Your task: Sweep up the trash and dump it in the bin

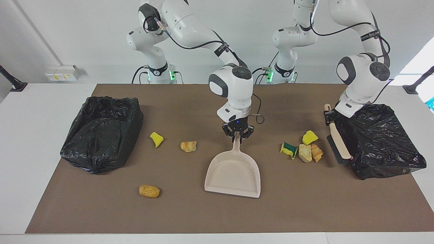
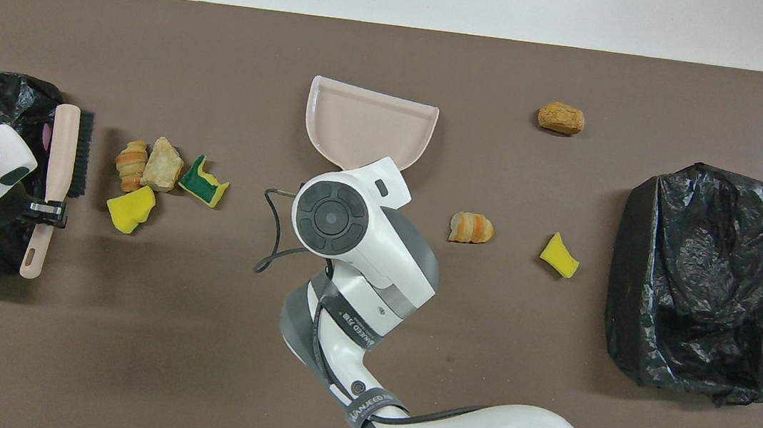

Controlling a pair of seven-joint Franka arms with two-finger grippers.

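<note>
The beige dustpan [image 1: 234,174] lies flat mid-mat, its handle pointing toward the robots. My right gripper [image 1: 237,134] is shut on that handle; in the overhead view its wrist hides the grip, and only the dustpan [image 2: 370,126] shows. My left gripper [image 1: 328,114] is shut on the handle of the black-bristled brush [image 1: 340,146], whose head hangs down beside the bin [image 1: 383,145] at the left arm's end. Three trash scraps, a yellow sponge [image 1: 309,137], a tan chunk [image 1: 304,153] and an orange lump [image 1: 317,153], cluster beside the brush, with a green-yellow sponge [image 1: 289,150] alongside.
A second black-bagged bin [image 1: 101,132] stands at the right arm's end. Near it lie a yellow sponge bit [image 1: 156,139] and a bread-like lump [image 1: 188,146]. Another brown lump [image 1: 149,191] lies farther from the robots. The mat's edge [image 1: 217,230] runs along the front.
</note>
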